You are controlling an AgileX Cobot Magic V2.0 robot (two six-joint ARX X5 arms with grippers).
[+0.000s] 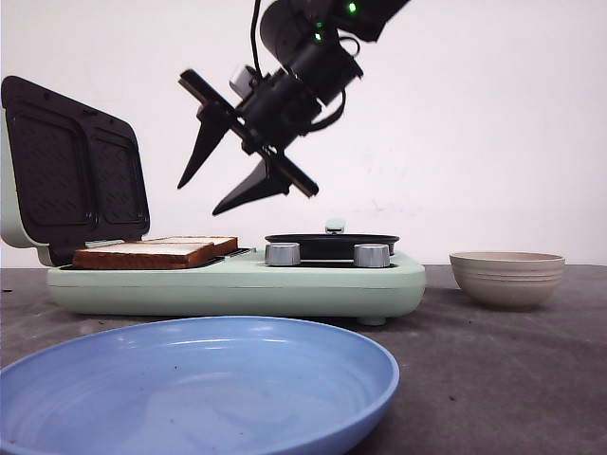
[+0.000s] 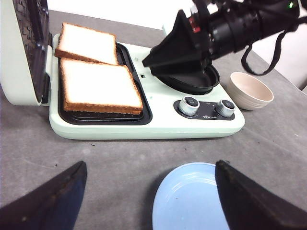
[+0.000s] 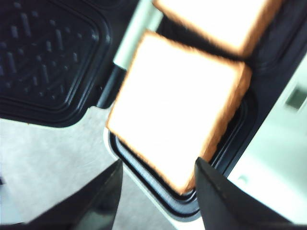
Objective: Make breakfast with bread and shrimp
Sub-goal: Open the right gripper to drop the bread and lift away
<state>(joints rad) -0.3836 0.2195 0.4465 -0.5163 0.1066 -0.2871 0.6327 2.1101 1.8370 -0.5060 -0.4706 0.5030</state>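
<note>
In the front view, we see the shallow blue plate (image 1: 190, 379) cut off by the lower and left edges, and the mint-green sandwich maker's open black-lined lid (image 1: 66, 171) cropped at the left. In the right wrist view, motion blur softens the two square white bread slices with browned crusts (image 3: 177, 105); the farther slice runs past the top edge. In the left wrist view, we see only the tips of the left gripper's dark fingers (image 2: 48, 201), so its body stays out of frame.

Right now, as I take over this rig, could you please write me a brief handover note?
Right gripper: open, empty, in the air above the breakfast maker, pointing toward the bread.
Left gripper: open, empty, above the table near the blue plate.
Bread: both slices lie in the open sandwich tray, the far one tilted against its edge.
Done: bread loaded.
Left: lid not yet closed; no shrimp visible; small pan, beige bowl and plate empty.
</note>
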